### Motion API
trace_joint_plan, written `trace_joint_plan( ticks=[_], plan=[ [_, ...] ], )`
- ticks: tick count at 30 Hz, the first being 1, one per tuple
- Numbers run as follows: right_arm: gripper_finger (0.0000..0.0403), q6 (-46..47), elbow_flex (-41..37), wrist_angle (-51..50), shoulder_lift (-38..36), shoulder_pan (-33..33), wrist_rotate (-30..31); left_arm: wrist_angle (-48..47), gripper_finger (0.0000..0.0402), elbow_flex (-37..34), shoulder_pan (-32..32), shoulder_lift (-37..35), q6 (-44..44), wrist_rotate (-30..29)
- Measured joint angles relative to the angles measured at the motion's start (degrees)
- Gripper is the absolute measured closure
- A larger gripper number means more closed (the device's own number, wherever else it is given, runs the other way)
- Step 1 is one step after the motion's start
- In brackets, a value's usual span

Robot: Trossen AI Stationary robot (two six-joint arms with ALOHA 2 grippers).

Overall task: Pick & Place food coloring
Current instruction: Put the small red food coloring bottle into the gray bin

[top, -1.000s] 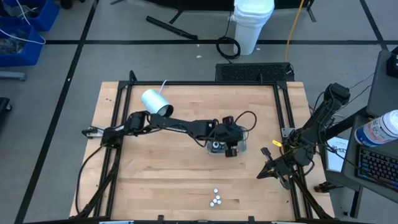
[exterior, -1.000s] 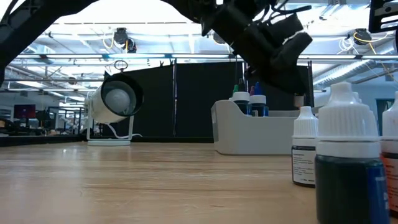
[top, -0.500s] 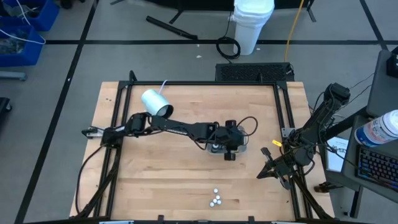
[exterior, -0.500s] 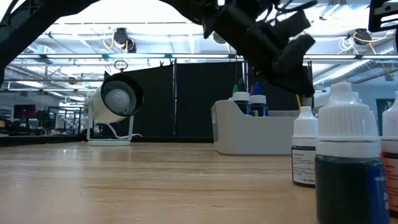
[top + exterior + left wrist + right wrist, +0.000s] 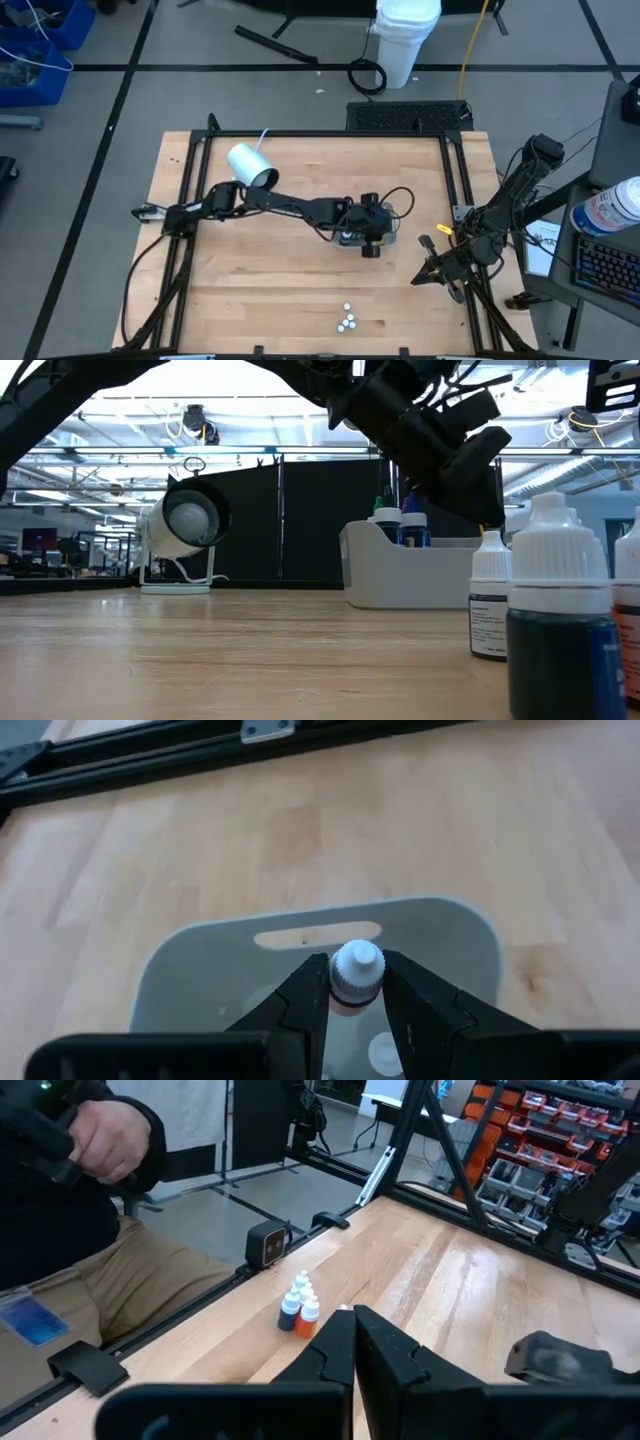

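Placing step: left gripper [image 5: 357, 995] clamped on food coloring bottle [image 5: 356, 975] above grey tray [image 5: 200, 960]; next, lower and release.

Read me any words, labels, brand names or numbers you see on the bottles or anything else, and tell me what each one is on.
No text can be read anywhere.
The small white-capped bottle with a white printed label shows dark lines of print, too small and blurred to read.
The grey plastic tray and the white cylinder carry no visible writing.
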Motion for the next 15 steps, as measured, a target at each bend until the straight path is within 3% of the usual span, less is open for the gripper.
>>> trace_joint_plan(
  ticks=[9, 15],
  plan=[
    [0.0403, 0.00, 0.00, 0.00, 0.00, -0.18, 0.00, -0.77, 0.0305, 3.65, -1.69, -0.02, -5.35, -8.40],
    [0.0403, 0.02, 0.00, 0.00, 0.00, -0.18, -0.02, -3.73, 0.0305, 9.08, -5.84, -0.04, -13.89, -27.30]
  ],
)
